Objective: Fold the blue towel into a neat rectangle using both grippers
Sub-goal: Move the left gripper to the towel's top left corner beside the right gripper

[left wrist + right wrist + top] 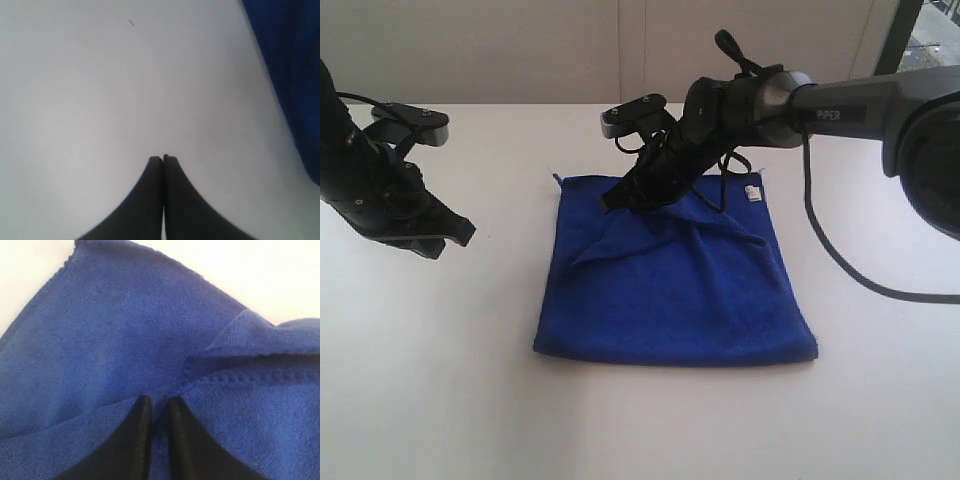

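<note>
Exterior only: blue towel [670, 290], white tag [752, 193]

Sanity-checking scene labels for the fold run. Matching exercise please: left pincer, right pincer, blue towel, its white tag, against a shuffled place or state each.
1. left pincer
2. right pincer
3. blue towel
4. white tag

a. near the towel's far right corner
b. shut, over bare table left of the towel
c. down on the towel, cloth between its tips
d. spread on the table, creased toward its far edge

Pairs: 1-b, 2-c, 3-d, 4-a
</note>
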